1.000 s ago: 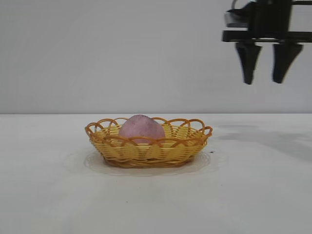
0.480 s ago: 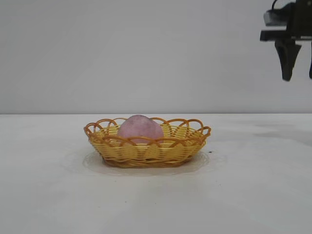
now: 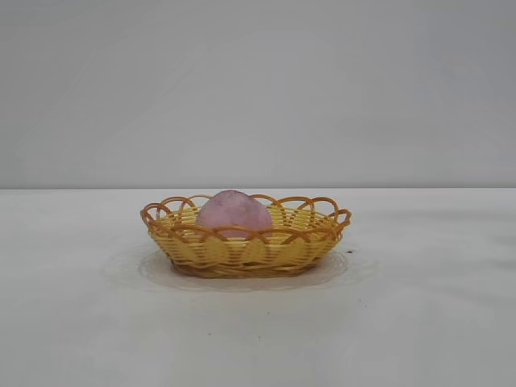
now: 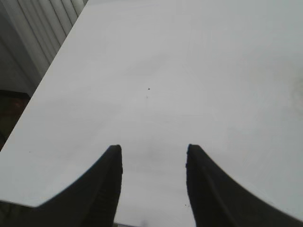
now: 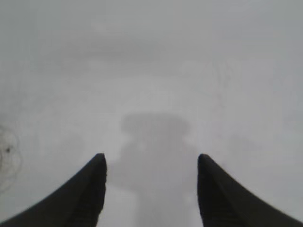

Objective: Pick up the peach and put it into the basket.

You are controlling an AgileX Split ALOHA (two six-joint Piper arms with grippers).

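The dull pink peach point(image 3: 234, 214) lies inside the yellow wicker basket point(image 3: 306, 242) with the orange-brown looped rim, at the middle of the white table in the exterior view. Neither gripper shows in the exterior view. My left gripper point(image 4: 152, 153) is open and empty over bare table in its wrist view. My right gripper point(image 5: 151, 161) is open and empty above bare table, with its own shadow below it. Neither wrist view shows the peach or the basket.
The left wrist view shows the table's edge point(image 4: 52, 61) with a ribbed wall point(image 4: 38, 28) beyond it. The white table point(image 3: 419, 322) spreads around the basket on all sides.
My right gripper, open and raised at the upper right of the exterior view, has moved right and left that view. The peach and basket have stayed put.
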